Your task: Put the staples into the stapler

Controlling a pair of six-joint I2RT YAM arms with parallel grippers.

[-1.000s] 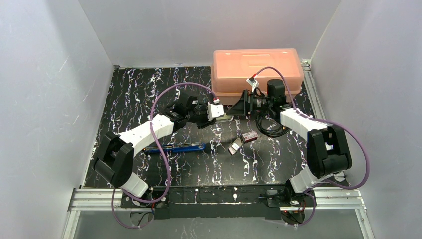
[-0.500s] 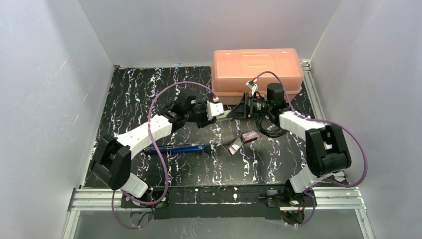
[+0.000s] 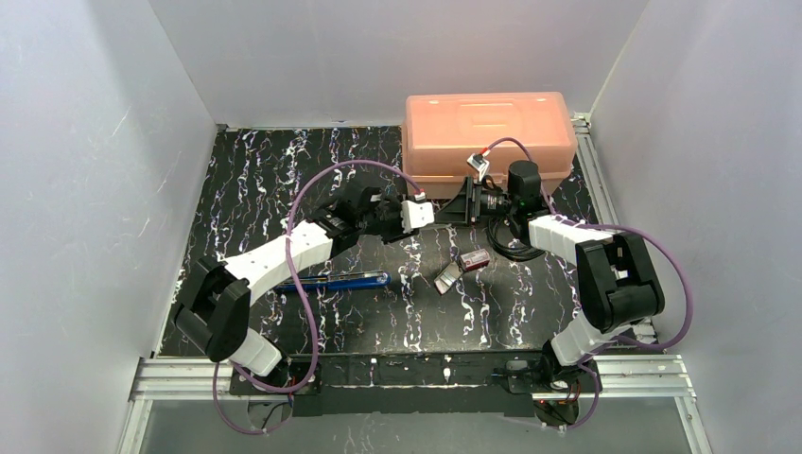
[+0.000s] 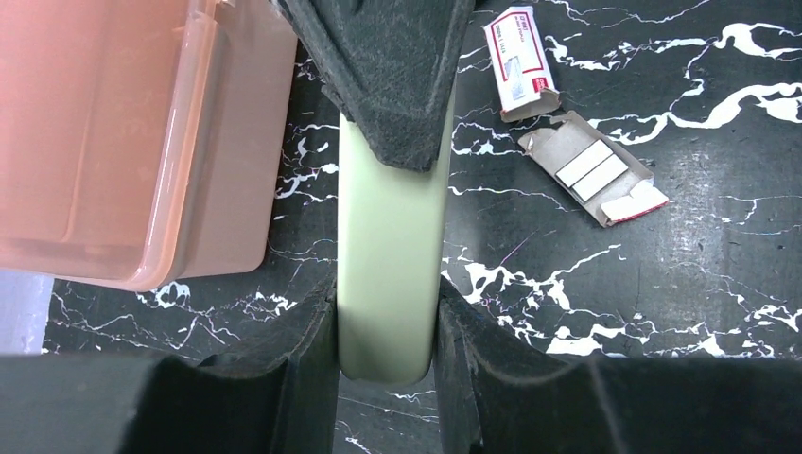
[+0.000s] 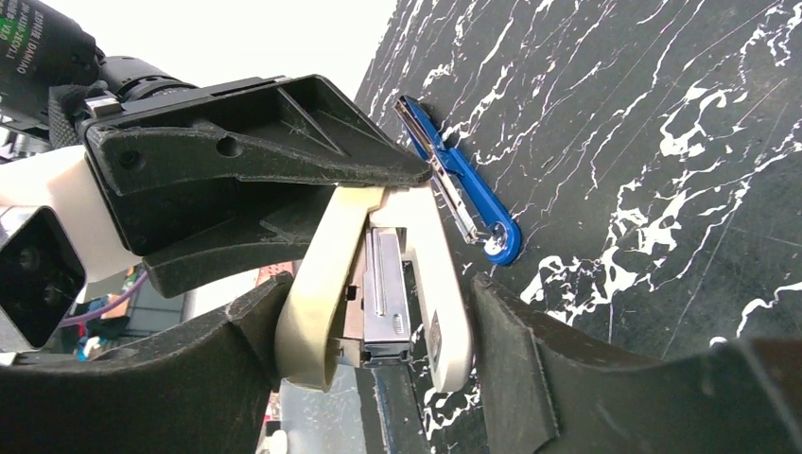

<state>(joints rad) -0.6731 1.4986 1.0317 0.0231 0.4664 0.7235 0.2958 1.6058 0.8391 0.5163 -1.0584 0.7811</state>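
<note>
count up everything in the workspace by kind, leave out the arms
stapler: 1
blue tool: 1
orange bin: 1
red staple box: 1
cardboard tray: 1
staple strips: 2
black cable: 1
total: 8

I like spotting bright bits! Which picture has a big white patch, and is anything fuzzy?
Right wrist view: the top-left background is blown out to white, the stapler sharp. Left wrist view: the left gripper looks dark and soft, the staples crisp. Top external view: even light, the orange box glowing pale.
</note>
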